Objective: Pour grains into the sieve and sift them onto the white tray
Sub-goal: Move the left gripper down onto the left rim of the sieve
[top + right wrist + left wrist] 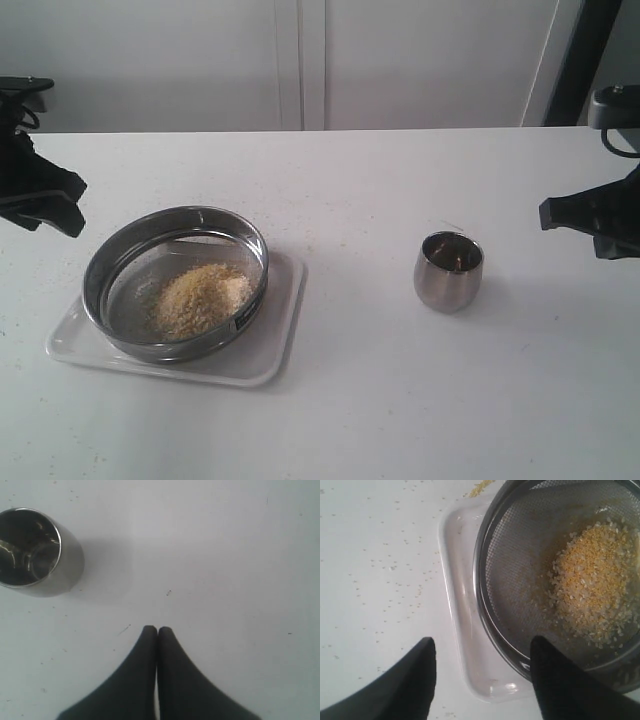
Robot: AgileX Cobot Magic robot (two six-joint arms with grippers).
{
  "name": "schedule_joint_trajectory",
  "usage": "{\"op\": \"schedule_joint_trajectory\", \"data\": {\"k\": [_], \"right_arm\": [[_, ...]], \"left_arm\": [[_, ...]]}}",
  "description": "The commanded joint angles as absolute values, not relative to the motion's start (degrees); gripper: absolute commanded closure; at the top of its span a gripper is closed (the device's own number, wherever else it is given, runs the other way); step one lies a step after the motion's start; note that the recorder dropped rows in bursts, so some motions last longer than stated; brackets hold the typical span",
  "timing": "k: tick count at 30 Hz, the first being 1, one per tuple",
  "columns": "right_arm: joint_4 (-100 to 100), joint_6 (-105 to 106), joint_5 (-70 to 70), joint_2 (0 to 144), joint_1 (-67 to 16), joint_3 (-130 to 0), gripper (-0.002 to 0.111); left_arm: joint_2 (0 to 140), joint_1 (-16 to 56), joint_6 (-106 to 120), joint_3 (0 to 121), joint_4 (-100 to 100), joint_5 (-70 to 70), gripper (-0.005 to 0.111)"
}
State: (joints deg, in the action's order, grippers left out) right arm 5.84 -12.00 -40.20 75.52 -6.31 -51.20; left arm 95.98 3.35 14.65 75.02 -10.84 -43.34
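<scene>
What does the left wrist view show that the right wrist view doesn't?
Left wrist only: sieve holding grains, sitting on the tray, and the open left end effector. Right wrist only: steel cup and the shut right end effector. Both: the white table.

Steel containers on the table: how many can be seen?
2. The sieve sits on the white tray on the left; the small cup stands alone on the right. None seems hidden.

You'll find the sieve (150,347) on the tray (282,322) at lower left, grains (200,298) heaped inside it. The cup (448,275) stands right of centre on the table (400,410).
</scene>
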Motion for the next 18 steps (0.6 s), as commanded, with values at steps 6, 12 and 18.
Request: {"op": "schedule_joint_trajectory", "data": {"k": [6,12,18], "right_arm": [[6.05,-11.83,-39.57,75.54,-6.07,-51.32,0.108],[6.05,-11.83,-39.58,75.54,-6.07,-51.32,0.108],[6.05,-11.83,-39.34,75.54,-6.07,-51.32,0.108]], "left_arm": [[101.44,4.51,15.25,78.83,-11.32,-44.72,0.048],[104.19,9.0,15.16,78.83,-7.54,-38.68,0.048],[107.81,9.34,12.36,79.67,-5.45,-36.98,0.048]]}}
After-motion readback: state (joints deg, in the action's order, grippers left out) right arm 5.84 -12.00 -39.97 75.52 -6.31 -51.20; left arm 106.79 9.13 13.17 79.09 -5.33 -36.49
